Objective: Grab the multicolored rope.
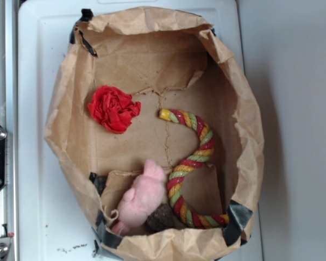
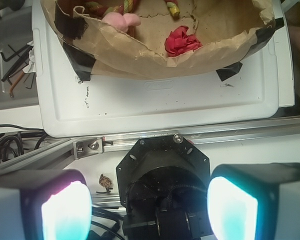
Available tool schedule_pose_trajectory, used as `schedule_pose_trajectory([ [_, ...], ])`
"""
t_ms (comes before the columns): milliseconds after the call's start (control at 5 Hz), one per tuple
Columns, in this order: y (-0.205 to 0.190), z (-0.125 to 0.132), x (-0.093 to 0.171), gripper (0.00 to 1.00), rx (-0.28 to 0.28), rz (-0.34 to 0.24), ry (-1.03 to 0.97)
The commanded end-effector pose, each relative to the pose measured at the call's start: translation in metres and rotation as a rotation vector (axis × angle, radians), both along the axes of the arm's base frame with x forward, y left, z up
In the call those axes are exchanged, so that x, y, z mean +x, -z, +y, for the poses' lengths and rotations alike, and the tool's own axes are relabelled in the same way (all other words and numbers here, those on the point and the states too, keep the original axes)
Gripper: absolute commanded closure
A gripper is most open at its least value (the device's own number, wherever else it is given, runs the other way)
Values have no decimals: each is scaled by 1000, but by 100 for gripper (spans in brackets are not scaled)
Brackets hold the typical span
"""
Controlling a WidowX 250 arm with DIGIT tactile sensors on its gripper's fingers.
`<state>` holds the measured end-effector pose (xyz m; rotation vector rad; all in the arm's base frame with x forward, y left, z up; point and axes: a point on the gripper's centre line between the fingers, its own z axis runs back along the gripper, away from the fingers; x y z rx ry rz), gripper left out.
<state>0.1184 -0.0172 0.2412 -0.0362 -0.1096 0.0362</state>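
Two glowing pads [image 2: 65, 212] fill the bottom of the wrist view, set wide apart with nothing between them, so the jaws stand open and empty. The gripper [image 2: 147, 212] hangs over the robot's own base, well short of the work. Just beyond it runs a metal rail, then the white tray [image 2: 155, 107] on the bench. Farther out sits the brown paper bag [image 1: 244, 136], its rim rolled down. Inside, nearest the jaws, lies the red ruffled cloth ball [image 1: 114, 109]; beyond it, toward the far wall, the multicolored rope [image 1: 198, 157] lies flat in an S beside the pink plush toy [image 1: 141, 198]. The rope looks light, soft yet firm enough to hold its curve, and its twisted surface should grip well. I would take it across the middle bend, clear of toy and wall.
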Motion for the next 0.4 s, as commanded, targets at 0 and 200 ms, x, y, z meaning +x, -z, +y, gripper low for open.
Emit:
schedule_pose_trajectory([
  [0, 0, 0, 0, 0, 0, 0, 0],
  [200, -3, -10, 31, 0, -25, -40, -59],
])
